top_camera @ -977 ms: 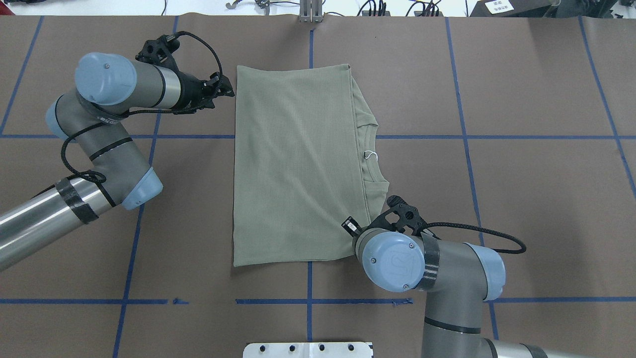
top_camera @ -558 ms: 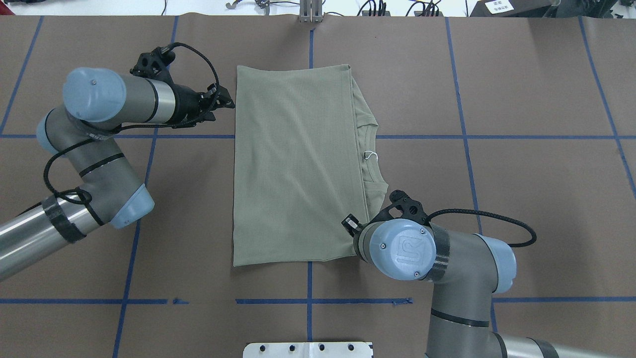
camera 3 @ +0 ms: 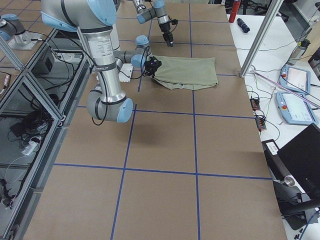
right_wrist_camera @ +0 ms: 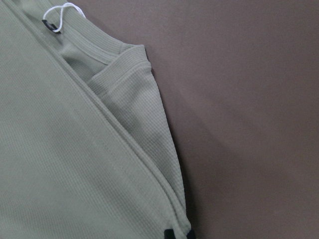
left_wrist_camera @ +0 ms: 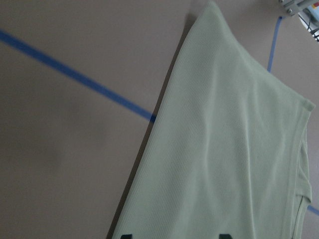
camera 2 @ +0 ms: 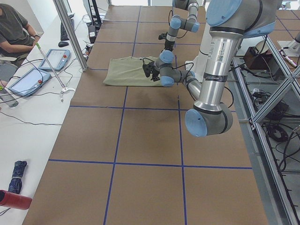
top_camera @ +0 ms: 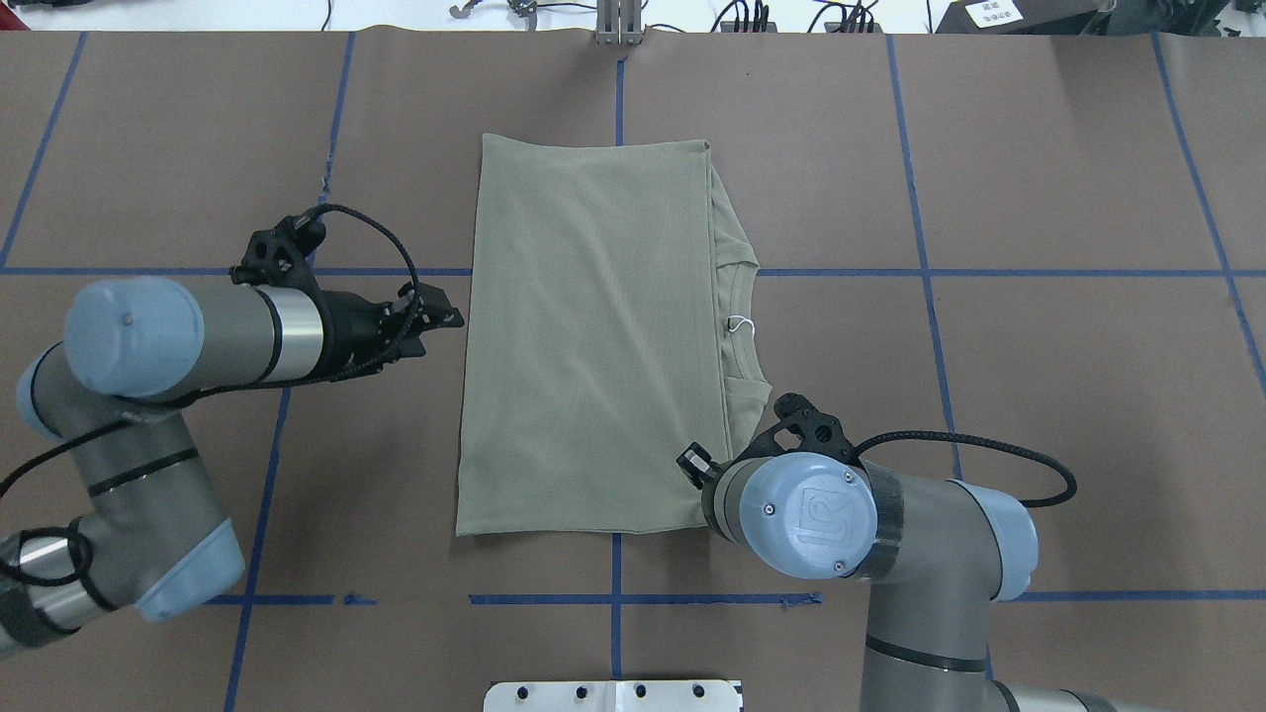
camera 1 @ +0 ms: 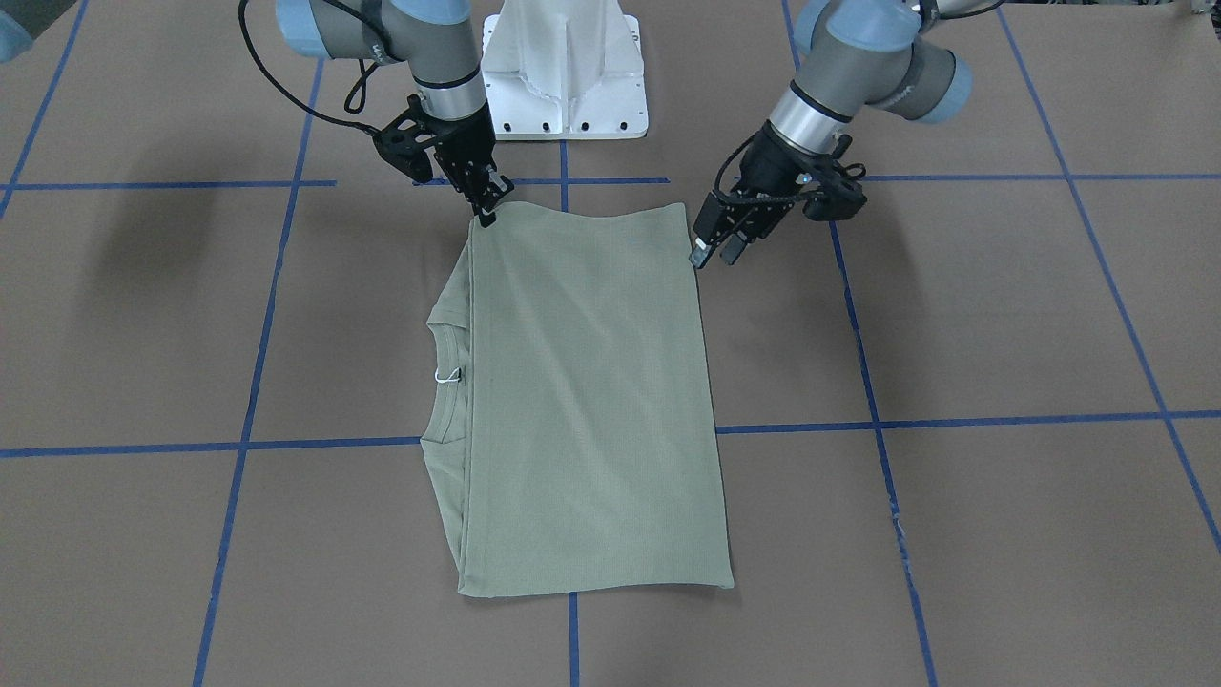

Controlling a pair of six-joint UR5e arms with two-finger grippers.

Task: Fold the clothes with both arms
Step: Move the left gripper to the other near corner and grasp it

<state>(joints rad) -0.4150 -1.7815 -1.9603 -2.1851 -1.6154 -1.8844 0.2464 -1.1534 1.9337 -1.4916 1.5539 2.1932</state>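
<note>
The sage-green shirt [top_camera: 593, 326] lies folded into a tall rectangle on the brown table, also in the front view [camera 1: 591, 401]. Its collar [top_camera: 742, 297] and a white tag string [top_camera: 737, 323] stick out along its right side. My left gripper [top_camera: 450, 318] is open and empty, just off the shirt's left edge; the front view [camera 1: 713, 253] shows its fingers apart. The left wrist view shows the shirt [left_wrist_camera: 224, 149] below. My right gripper [camera 1: 486, 214] is shut on the shirt's near right corner; the right wrist view [right_wrist_camera: 180, 234] shows its tips pinching the edge. In the overhead view my wrist hides it.
The white pedestal base [camera 1: 563, 76] stands at the table's near edge. Blue tape lines [top_camera: 989, 272] cross the brown table cover. A metal post [top_camera: 618, 25] stands at the far edge. A seated operator [camera 2: 14, 28] and tablets are at a side table beyond the far edge.
My left arm has swung from the shirt's far left corner back toward the robot along the left edge. The shirt's left edge has shifted slightly. The right arm has barely moved.
</note>
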